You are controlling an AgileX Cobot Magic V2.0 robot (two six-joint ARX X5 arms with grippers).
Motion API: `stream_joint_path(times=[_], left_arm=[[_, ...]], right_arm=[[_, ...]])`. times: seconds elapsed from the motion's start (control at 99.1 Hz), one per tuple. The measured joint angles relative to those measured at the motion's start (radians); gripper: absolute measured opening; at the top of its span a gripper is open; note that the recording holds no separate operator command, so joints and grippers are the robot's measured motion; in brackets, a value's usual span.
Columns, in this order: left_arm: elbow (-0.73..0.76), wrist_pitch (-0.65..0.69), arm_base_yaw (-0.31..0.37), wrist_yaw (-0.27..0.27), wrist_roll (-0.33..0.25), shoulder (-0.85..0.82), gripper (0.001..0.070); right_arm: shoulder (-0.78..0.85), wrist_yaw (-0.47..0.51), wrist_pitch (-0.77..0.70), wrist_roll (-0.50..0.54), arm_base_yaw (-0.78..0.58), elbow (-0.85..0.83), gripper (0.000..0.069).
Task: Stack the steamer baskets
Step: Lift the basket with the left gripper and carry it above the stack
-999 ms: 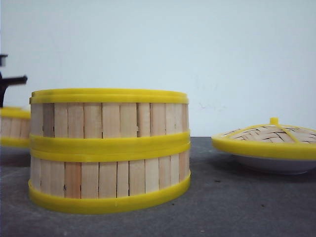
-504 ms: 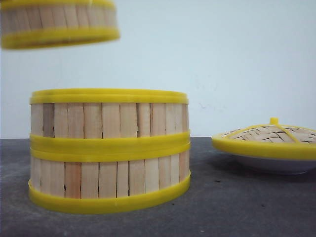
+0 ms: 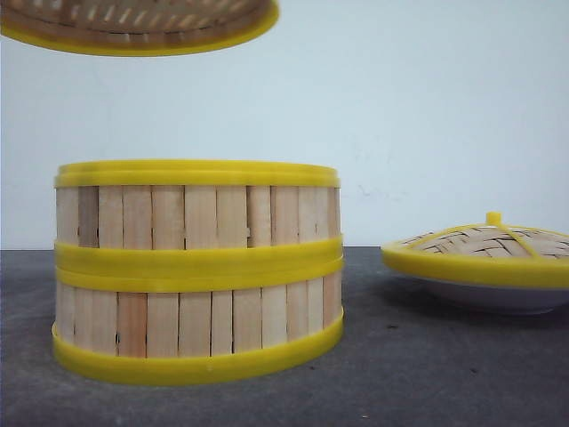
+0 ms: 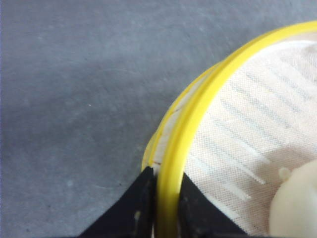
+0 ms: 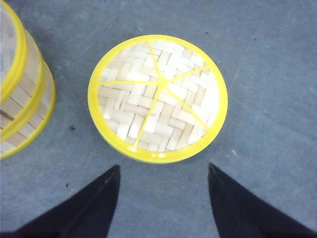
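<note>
We see L gripper (image 4: 166, 198) clamped on rim of third basket (image 3: 133, 27), held high above the two-basket stack (image 3: 197, 267) on table (image 3: 427, 374). R gripper (image 5: 163, 203) fingers apart, holding nothing, above lid (image 5: 157, 96) beside stack.

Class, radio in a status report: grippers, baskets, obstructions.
Left gripper clamped on third basket's rim, airborne above two-basket stack. Right gripper open, hovering by lid. Stack top unobstructed.

— What's on my table (image 3: 427, 374) right now?
— I see dark grey cloth, the two stacked steamer baskets (image 3: 197, 271) at left, and a white plate (image 3: 498, 295) under the woven lid (image 3: 484, 249) at right.
</note>
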Motion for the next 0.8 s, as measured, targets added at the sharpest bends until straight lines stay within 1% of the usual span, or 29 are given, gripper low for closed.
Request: stream_joint_path(times=[0.101,0.161,0.403,0.595,0.797], left_arm=[[-0.053,0.020,-0.043,-0.056,0.001,0.000,0.0028],[-0.092,0.049,-0.066,-0.077,0.000,0.000,0.0028],[-0.204,0.177,-0.111,-0.079,-0.017,0.000,0.0028],[-0.260,0.243,-0.111,-0.079,-0.035,0.002,0.0028],[-0.262,0.280,-0.112,-0.079,-0.046,0.015,0.0028]], right_arm=[[0.000,0.000,0.010,-0.001,0.000,0.000,0.0343],[0.000,0.000,0.018,-0.001,0.000,0.000,0.0343],[0.000,0.000,0.024,-0.001,0.000,0.000,0.0343],[0.000,0.000,0.025,-0.001,0.000,0.000,0.0343],[0.000,0.000,0.031,-0.001,0.000,0.000,0.0343]])
